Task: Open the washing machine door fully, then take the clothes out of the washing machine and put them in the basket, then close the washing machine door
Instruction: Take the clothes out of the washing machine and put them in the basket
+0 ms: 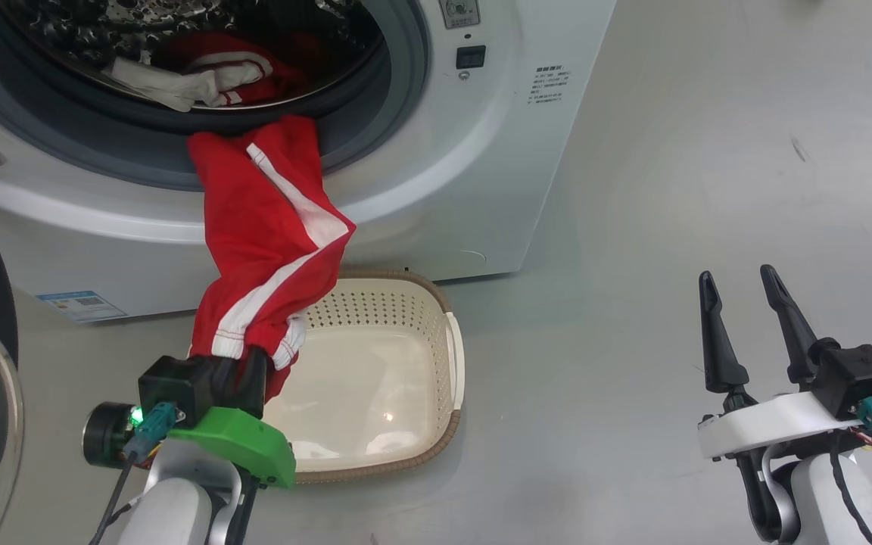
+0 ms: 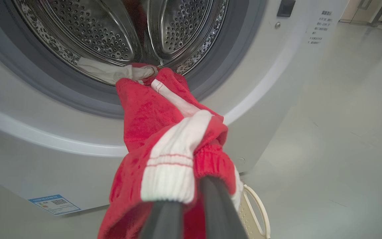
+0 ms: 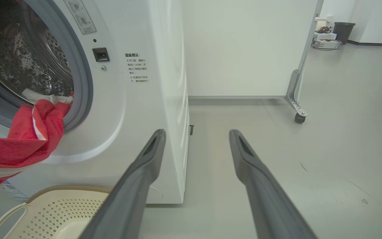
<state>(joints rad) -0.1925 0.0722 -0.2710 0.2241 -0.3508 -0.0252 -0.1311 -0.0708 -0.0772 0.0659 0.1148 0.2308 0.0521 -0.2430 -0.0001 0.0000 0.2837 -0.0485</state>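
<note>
We see left end effector [image 1: 243, 378] clamped on the red clothes [image 1: 269, 227] trailing from the washing machine [image 1: 466, 189] toward the basket [image 1: 375, 310], right end effector [image 1: 746, 303] spread wide, empty.

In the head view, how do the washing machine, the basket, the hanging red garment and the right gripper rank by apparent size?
1. washing machine
2. basket and red garment: about alike, not ranked
3. right gripper
</note>
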